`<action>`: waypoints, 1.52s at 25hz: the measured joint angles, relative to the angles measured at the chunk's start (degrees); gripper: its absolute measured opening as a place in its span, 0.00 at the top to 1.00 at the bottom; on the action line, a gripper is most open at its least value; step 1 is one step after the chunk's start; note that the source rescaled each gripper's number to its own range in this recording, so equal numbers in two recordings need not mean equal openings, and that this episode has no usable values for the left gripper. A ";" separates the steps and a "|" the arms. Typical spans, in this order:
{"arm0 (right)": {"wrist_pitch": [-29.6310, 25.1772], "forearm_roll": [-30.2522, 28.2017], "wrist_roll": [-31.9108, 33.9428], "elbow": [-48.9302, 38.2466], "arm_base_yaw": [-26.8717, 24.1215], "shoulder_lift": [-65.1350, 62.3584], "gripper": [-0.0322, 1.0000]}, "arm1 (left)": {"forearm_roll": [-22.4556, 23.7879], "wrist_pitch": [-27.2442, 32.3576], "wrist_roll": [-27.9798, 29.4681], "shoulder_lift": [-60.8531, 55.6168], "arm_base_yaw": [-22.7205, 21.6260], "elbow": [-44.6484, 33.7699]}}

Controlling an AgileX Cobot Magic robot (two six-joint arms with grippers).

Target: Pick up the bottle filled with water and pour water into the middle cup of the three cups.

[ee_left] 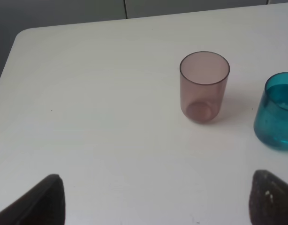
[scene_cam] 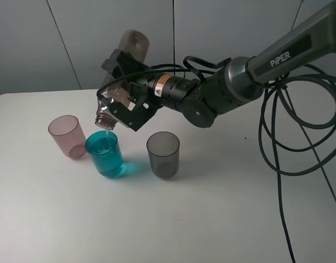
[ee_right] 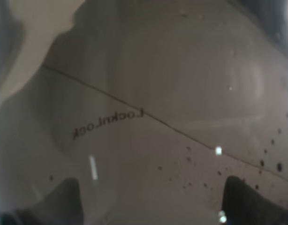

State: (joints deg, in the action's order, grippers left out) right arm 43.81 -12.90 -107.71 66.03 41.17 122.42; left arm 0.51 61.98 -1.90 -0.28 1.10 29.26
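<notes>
My right gripper (scene_cam: pixel 124 90) is shut on the smoky-brown bottle (scene_cam: pixel 129 46), which is tipped steeply with its open neck down just above the teal-blue middle cup (scene_cam: pixel 105 154). A thin trickle runs from the neck into that cup, which holds water. The pale pink cup (scene_cam: pixel 67 136) stands to its left and the smoky grey cup (scene_cam: pixel 163 154) to its right. In the right wrist view the bottle (ee_right: pixel 148 117) fills the frame. The left wrist view shows my left gripper (ee_left: pixel 155 206) open, low over the table, with the pink cup (ee_left: pixel 204 86) and teal cup (ee_left: pixel 277 115) ahead.
The white table (scene_cam: pixel 212 219) ends at a rounded corner on the far left, with grey wall panels behind. Black cables (scene_cam: pixel 299 126) loop down from the right arm over the table's right side.
</notes>
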 joint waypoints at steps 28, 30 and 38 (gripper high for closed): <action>-33.80 1.10 102.97 0.04 -5.75 -17.56 0.97 | 0.00 0.00 0.22 0.00 0.00 0.00; -35.86 -0.03 107.27 0.04 -7.17 -17.81 0.97 | 0.00 0.00 0.22 0.00 0.00 0.00; -20.96 -1.97 114.35 -7.56 -13.53 -18.25 0.97 | 0.00 0.00 0.22 0.00 0.00 0.00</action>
State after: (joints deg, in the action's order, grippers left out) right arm 22.85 -14.87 6.64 58.47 27.65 104.17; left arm 0.51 61.98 -1.69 -0.28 1.10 29.26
